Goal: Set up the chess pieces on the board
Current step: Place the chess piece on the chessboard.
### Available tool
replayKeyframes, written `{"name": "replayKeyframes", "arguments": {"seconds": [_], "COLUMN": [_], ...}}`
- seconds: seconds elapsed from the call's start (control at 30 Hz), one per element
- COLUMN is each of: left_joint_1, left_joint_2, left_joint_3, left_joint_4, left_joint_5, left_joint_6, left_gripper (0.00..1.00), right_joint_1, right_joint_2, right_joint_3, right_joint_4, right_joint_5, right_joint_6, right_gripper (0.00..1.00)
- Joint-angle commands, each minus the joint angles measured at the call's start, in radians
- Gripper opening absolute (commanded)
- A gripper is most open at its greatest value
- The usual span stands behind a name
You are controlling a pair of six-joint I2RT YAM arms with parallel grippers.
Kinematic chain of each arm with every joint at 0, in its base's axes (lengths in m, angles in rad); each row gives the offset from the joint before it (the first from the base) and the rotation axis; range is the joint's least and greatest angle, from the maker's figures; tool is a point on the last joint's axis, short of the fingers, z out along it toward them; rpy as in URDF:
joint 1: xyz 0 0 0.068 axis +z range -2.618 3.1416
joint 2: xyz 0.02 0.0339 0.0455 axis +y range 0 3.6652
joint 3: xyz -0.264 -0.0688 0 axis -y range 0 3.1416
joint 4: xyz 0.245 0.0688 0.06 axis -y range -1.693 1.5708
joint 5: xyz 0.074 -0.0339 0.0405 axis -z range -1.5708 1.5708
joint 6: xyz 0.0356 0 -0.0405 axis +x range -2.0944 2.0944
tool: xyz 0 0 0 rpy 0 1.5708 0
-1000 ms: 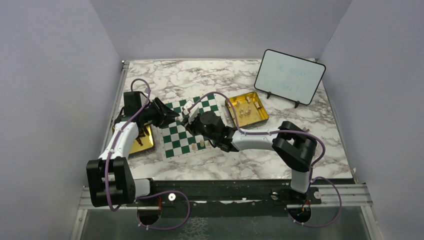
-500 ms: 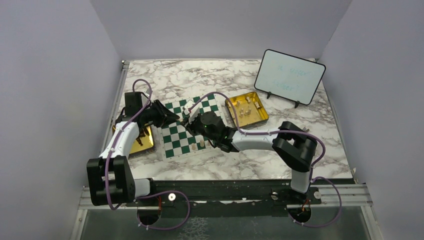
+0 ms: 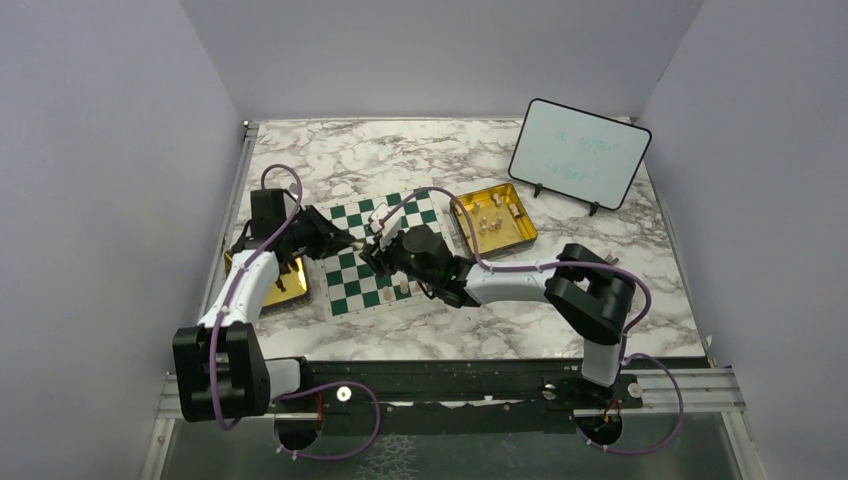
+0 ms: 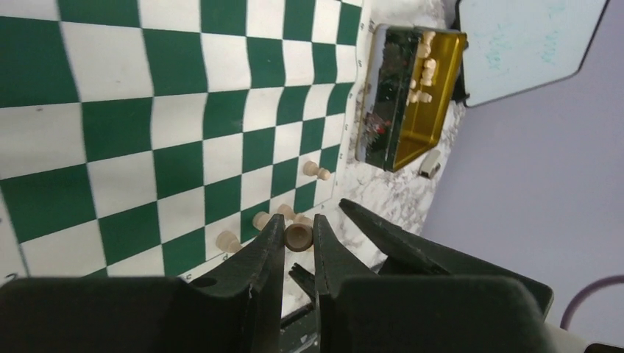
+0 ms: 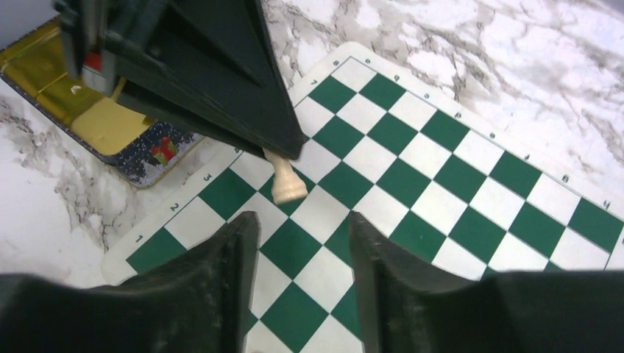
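chess piece (image 5: 288, 182) head hidden by left gripper (image 4: 298, 225), board (image 3: 347, 284) partly covered

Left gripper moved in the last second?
Barely. The left gripper, holding a chess piece, stayed almost in place over the board.

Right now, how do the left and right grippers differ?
The left gripper is shut on a cream chess piece, gripped near its top; the right gripper is open and empty. The left gripper carries its piece tipped over, while the right gripper's fingers frame only bare squares. Both are over the board, tips close together.
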Motion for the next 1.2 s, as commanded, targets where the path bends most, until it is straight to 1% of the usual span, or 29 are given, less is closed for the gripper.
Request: {"name": "replayKeyframes", "arguments": {"seconds": [0.0,0.07,0.13,0.27,0.43,0.57,0.8,0.93,1.17], "left_joint_1": [-0.023,-0.053,-0.096,-0.24,-0.407,-0.528,-0.716,-0.777,-0.787], "left_joint_2": [-0.132,-0.177,-0.21,-0.263,-0.332,-0.348,-0.339,-0.305,-0.244], "left_joint_3": [-0.029,-0.033,-0.034,-0.04,-0.075,-0.098,-0.152,-0.169,-0.169], "left_joint_4": [0.012,0.002,-0.021,-0.079,-0.153,-0.24,-0.399,-0.461,-0.491], "left_joint_5": [-0.209,-0.293,-0.386,-0.594,-0.835,-1.001,-1.228,-1.323,-1.403], "left_joint_6": [-0.021,-0.02,-0.012,-0.031,-0.091,-0.143,-0.363,-0.472,-0.557], "left_gripper": [0.03,0.01,0.01,0.01,0.01,0.0,0.0,0.0,0.01], "right_joint_1": [0.003,0.002,0.002,0.002,0.003,0.003,0.002,0.002,0.002], "right_joint_2": [-0.066,-0.103,-0.155,-0.286,-0.473,-0.619,-0.828,-0.88,-0.908], "right_joint_3": [-0.051,-0.086,-0.122,-0.227,-0.336,-0.402,-0.494,-0.52,-0.539], "right_joint_4": [0.036,0.036,0.019,-0.009,-0.063,-0.114,-0.172,-0.196,-0.212], "right_joint_5": [0.028,0.033,0.038,0.057,0.114,0.137,0.176,0.205,0.222], "right_joint_6": [0.055,0.081,0.112,0.157,0.184,0.193,0.213,0.204,0.197], "right_gripper": [0.58,0.67,0.79,0.99,1.0,1.0,1.0,1.0,1.0]}}
